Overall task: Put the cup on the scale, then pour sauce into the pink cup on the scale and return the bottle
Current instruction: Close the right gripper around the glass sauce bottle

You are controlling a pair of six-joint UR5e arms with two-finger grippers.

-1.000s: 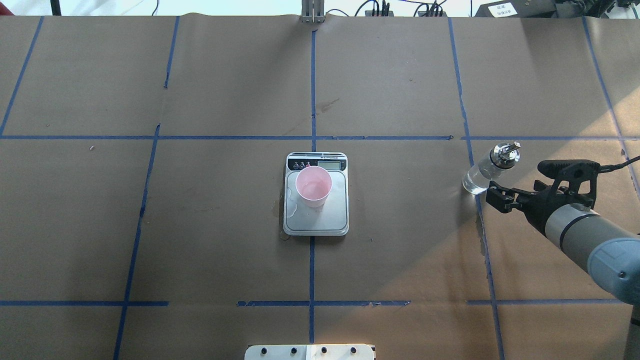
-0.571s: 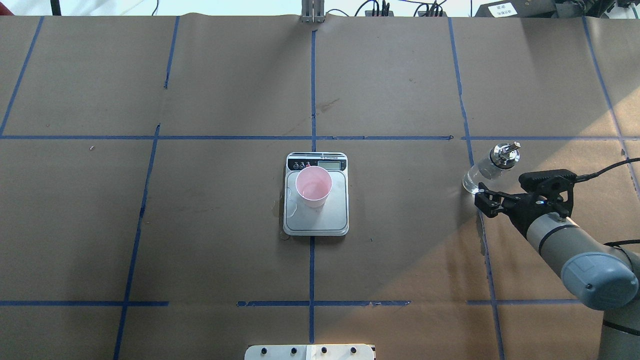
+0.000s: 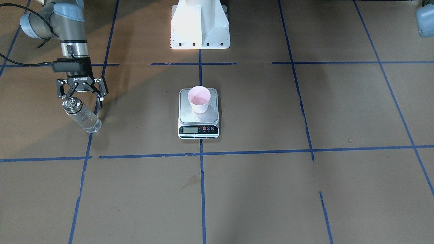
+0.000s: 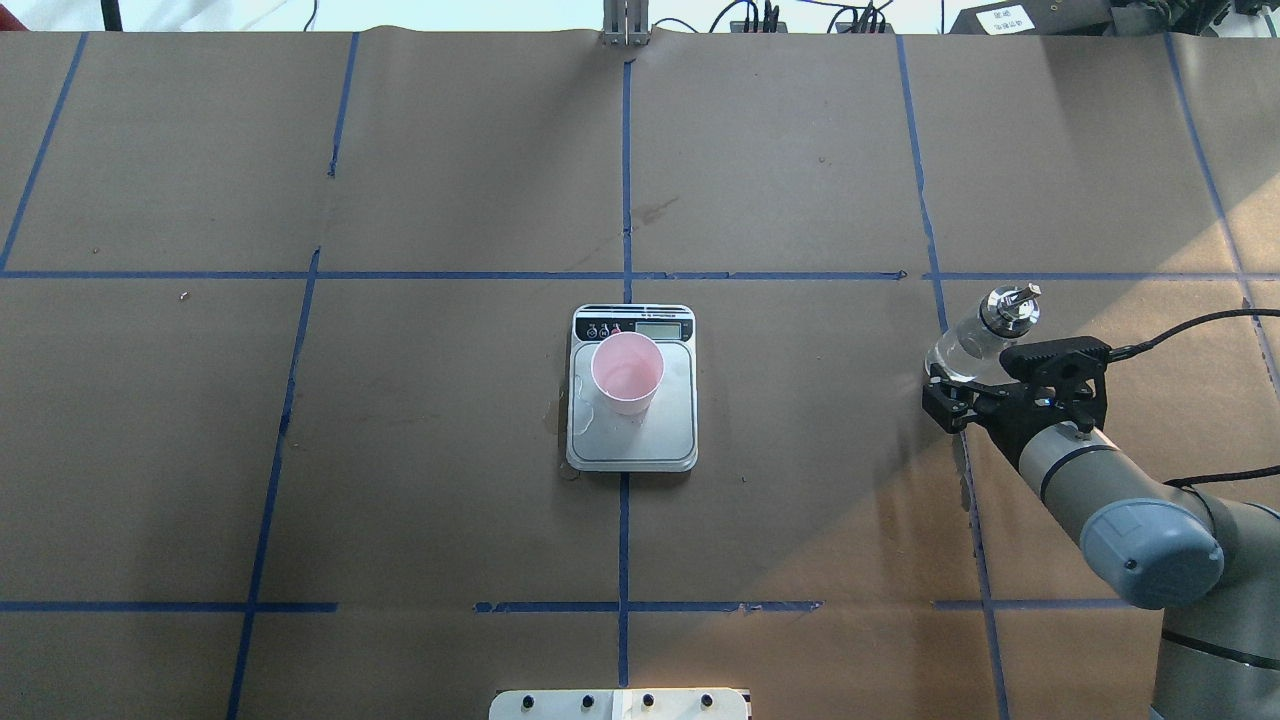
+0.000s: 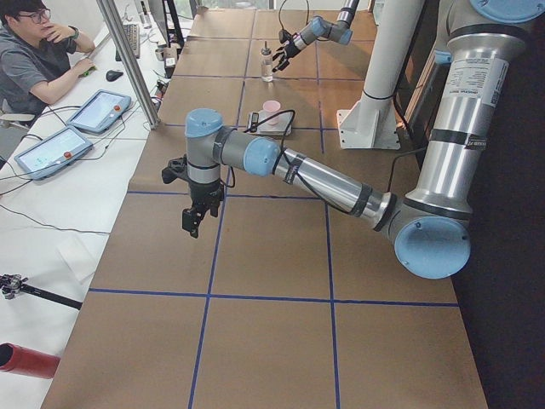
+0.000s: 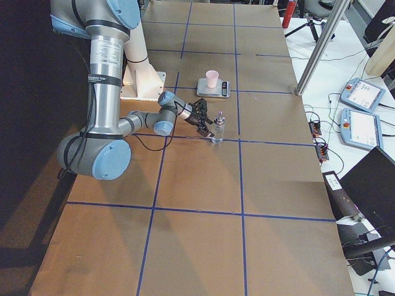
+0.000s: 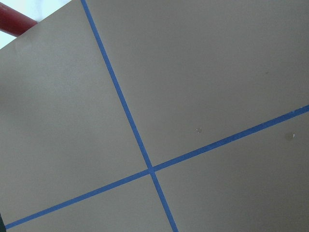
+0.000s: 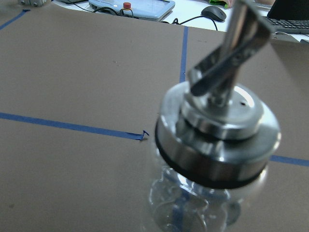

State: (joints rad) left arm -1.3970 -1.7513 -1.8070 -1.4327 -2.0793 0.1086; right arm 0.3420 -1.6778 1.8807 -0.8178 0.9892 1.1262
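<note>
1. Left of frame: my right gripper (image 3: 81, 98), jaws wide, hangs by the standing glass bottle (image 3: 83, 118); a clipped cap would topple it.
2. Centre: pink cup (image 3: 199, 99) sits on the scale (image 3: 184, 117).
3. Left gripper (image 5: 194, 220): jaws, I cannot tell.

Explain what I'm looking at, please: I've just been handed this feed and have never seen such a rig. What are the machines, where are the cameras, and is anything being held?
These are two robot arms at a paper-covered table marked with blue tape. One picture looks down from behind the robot, one faces it, two look along the table from its ends, and two come from cameras on the wrists. In the middle, a pink cup stands on a kitchen scale. The right gripper is open, close to a glass bottle that stands on the table; it holds nothing. The left gripper hangs over the paper; whether it is open is unclear.
</note>
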